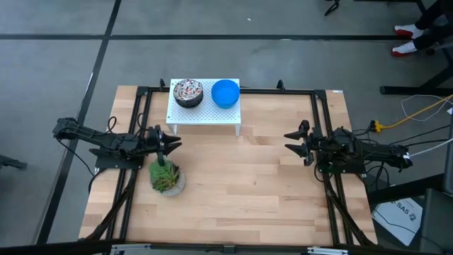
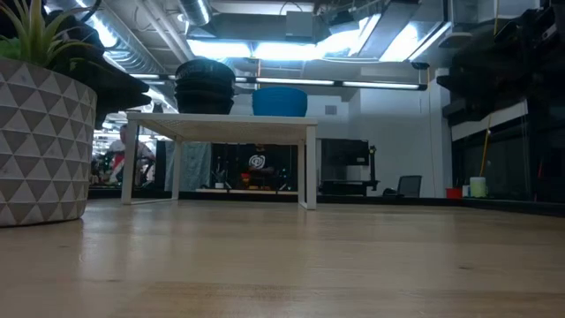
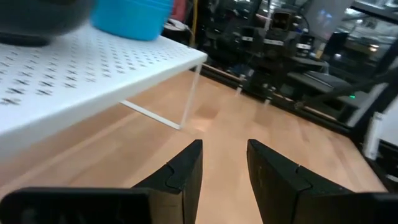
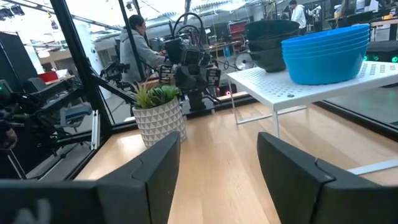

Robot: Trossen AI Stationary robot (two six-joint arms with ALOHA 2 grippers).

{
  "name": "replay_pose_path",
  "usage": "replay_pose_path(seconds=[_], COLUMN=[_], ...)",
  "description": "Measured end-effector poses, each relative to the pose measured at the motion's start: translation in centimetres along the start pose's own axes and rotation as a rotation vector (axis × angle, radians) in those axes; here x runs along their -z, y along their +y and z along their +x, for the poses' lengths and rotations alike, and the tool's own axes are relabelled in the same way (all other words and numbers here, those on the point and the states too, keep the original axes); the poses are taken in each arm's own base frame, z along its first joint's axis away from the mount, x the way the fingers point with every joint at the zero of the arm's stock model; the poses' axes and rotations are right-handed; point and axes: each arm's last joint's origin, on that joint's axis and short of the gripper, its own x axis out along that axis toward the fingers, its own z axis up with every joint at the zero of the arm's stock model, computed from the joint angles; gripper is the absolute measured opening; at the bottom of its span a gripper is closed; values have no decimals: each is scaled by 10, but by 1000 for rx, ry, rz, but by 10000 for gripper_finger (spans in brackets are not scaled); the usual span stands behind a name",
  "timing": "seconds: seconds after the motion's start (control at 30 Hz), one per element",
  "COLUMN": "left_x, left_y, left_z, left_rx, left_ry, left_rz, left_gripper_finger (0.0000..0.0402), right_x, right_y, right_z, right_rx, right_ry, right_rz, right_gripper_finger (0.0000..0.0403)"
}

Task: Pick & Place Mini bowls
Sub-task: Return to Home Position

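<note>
Both arms sit low and wide on the desk, one by each side edge. The left pincer (image 1: pixel 172 144) hangs by the left edge, just beside the potted succulent (image 1: pixel 167 177) on its far side; in its own wrist view the fingers (image 3: pixel 186 168) are apart with only bare wood between them. Over by the right edge, the right pincer (image 1: pixel 291 142) points inward across the desk, fingers (image 4: pixel 155 168) spread wide and nothing in them.

And the bowls: all up on the white perforated shelf (image 1: pixel 205 115), which stands at the desk's far edge, left of centre. The white patterned bowls (image 1: pixel 188 93) are nested in one stack at the shelf's left end. The blue bowls (image 1: pixel 226 93) are stacked just beside them at its right end, apart from them in the high view. From table height the two stacks stand upright side by side on the shelf top, the patterned stack a touch taller
</note>
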Motion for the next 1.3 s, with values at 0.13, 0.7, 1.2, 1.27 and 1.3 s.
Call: replay_pose_path(seconds=[0.13, 0.7, 1.2, 1.27, 1.3], left_x=[1, 1, 1, 1, 1], left_y=[-2, -3, -3, -3, -3], left_z=[0, 0, 0, 0, 0], left_rx=[64, 88, 90, 90, 89], left_ry=[31, 38, 36, 36, 36], left_rz=[-41, -18, -19, -19, -19], left_gripper_finger=[118, 116, 118, 118, 120], right_x=[0, 0, 0, 0, 0], right_y=[0, 0, 0, 0, 0], right_z=[0, 0, 0, 0, 0], right_rx=[0, 0, 0, 0, 0], right_ry=[0, 0, 0, 0, 0], right_rz=[0, -4, -4, -4, -4], right_gripper_finger=[213, 213, 213, 213, 213])
